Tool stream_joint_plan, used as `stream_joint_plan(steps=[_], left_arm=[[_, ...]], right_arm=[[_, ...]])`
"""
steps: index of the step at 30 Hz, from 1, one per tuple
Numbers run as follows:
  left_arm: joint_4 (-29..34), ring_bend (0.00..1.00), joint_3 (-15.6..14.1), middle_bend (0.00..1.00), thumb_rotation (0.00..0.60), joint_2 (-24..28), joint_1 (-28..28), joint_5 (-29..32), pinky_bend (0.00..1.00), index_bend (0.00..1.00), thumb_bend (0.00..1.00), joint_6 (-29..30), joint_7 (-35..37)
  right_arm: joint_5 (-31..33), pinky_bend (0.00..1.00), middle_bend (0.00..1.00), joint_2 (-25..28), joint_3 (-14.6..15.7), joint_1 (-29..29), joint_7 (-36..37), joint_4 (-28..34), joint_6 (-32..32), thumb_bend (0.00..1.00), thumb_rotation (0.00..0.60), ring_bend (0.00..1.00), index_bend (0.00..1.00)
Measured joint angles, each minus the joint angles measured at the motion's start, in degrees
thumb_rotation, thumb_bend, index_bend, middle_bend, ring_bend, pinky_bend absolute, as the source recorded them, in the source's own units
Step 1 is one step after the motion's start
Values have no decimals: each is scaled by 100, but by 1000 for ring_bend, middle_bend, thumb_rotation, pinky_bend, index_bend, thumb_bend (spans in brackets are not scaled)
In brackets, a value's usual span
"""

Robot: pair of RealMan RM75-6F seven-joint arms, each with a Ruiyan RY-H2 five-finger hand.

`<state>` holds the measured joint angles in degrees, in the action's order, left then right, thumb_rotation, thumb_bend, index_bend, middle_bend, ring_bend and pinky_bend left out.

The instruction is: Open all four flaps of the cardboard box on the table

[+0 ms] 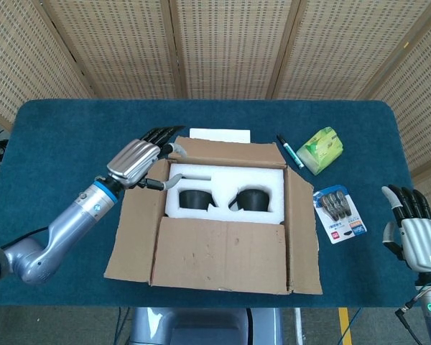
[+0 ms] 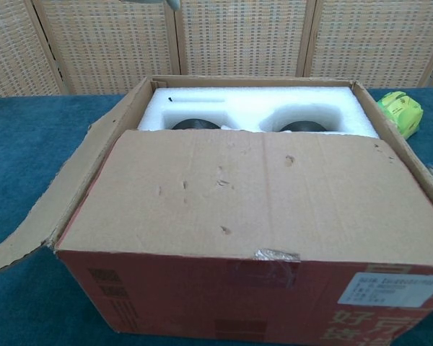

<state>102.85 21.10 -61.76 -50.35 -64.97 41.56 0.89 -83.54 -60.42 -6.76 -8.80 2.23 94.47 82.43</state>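
The cardboard box [image 1: 226, 215] sits mid-table; the chest view shows it close up [image 2: 260, 288]. Its front flap [image 1: 223, 255] and left flap [image 1: 133, 237] are folded outward, and the right flap [image 1: 302, 230] too. The back flap [image 1: 230, 152] stands along the far edge. Inside lies white foam [image 1: 226, 188] with two black items. My left hand [image 1: 135, 159] hovers by the box's back left corner, holding nothing, its fingers stretched toward the back flap's left end; contact is unclear. My right hand [image 1: 413, 230] is at the lower right, fingers apart and empty.
A white sheet [image 1: 220, 134] lies behind the box. To the right are a pen [image 1: 289, 151], a green packet [image 1: 322, 149] and a blister pack [image 1: 339, 213]. The green packet [image 2: 400, 112] also shows in the chest view. Wicker screens stand behind the blue table [image 1: 50, 144].
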Motion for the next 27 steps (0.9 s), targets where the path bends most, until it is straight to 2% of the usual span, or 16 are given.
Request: stream_joint_plan(steps=[5,10,15,27], left_arm=[[50,10,-231,31,97,304,146,-566,52,350,357,-323,379],[81,9,-471,31,82,416,174,-856,52,350,351,-410,406],[92,2,-704,31,84,354,190,-903,52,350,352,-407,264],[167,0,-1021,31,74,44,227,-1172,22,350,351,-273,395]], right_arm=[[-9,0,79,-12,2,-3,-26,27,2,827,600,0,26],[10,0,79,-9,12,30,-18,33,26,827,600,0,26],[20,0,79,-15,15,39,-2,20,24,827,600,0,26],[26,0,79,-17,13,69,38,-3,55,827,600,0,26]])
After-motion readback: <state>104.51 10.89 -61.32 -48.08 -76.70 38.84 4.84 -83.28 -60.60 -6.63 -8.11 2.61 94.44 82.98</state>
